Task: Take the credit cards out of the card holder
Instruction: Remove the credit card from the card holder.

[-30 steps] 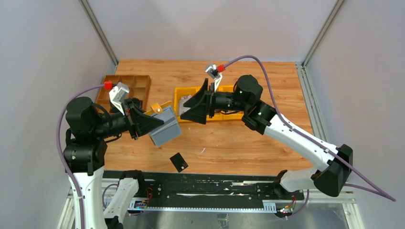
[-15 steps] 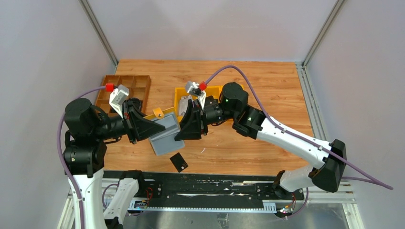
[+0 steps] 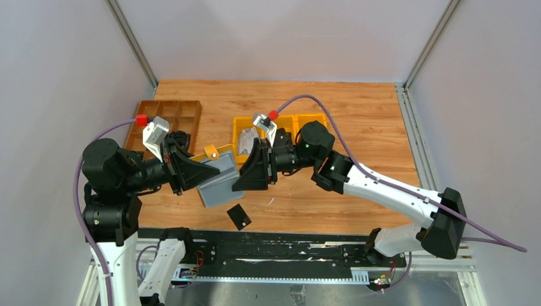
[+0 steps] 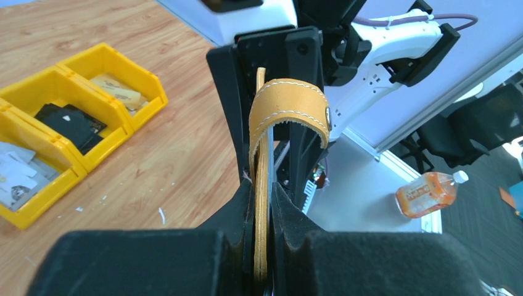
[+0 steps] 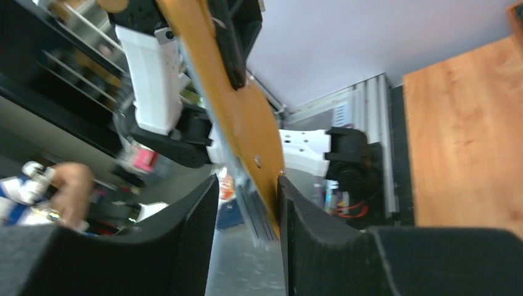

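Near the front edge of the table (image 3: 300,201) a black card (image 3: 239,217) lies flat on the wood. Just behind it, above the table, the left gripper (image 3: 199,169) has its fingers clamped on the left end of the yellow card holder (image 3: 220,180), whose grey side faces up. The right gripper (image 3: 238,181) stands at the holder's right edge with one finger on each side. Its fingers are apart: one pad touches the yellow outside, and the other has a gap to the thin grey card edges (image 5: 254,221). Farther back are yellow bins (image 3: 237,122) and, to the left, a brown tray (image 3: 167,102).
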Motion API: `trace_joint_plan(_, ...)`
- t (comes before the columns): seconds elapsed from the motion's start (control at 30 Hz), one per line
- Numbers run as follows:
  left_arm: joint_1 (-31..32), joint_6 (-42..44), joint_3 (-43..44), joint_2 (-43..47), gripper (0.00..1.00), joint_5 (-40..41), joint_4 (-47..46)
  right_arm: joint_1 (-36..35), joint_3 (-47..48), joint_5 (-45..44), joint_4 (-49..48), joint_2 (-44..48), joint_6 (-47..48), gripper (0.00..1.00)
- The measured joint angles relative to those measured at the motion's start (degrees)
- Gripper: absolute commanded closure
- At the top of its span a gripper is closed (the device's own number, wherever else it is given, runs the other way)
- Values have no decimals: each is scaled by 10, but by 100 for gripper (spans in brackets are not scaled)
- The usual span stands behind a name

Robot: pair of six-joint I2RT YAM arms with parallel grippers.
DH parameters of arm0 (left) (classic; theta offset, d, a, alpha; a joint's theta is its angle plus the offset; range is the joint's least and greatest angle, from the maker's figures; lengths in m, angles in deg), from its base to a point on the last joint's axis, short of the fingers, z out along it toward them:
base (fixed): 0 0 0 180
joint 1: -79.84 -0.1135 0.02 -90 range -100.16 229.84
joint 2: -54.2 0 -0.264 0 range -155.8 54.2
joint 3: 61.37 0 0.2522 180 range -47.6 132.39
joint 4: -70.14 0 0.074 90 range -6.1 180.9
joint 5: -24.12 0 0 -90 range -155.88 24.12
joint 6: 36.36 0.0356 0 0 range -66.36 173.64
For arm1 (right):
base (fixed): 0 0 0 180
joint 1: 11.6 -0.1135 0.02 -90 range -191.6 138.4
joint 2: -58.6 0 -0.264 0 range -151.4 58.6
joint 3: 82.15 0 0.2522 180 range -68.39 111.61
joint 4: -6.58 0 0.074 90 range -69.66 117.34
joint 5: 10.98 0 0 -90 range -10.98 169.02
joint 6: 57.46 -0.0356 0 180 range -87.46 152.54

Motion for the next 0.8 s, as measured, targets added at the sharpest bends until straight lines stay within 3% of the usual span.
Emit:
trace_joint_plan(0.3,0,29,1,2,100,96,4,-3,-115,-22,-135,11,-139,52)
trace_joint_plan(0.47,0,18,1,7,100,118,-3,-14,-131,-52,-154,33,-144,63)
trace_joint_plan(0.67,0,-17,1,10,100,121,-23,-35,-130,-128,-122,64,-96,84)
trace_joint_plan(0.8,0,-33,1,10,100,124,-39,-40,-130,-170,-111,68,-80,87)
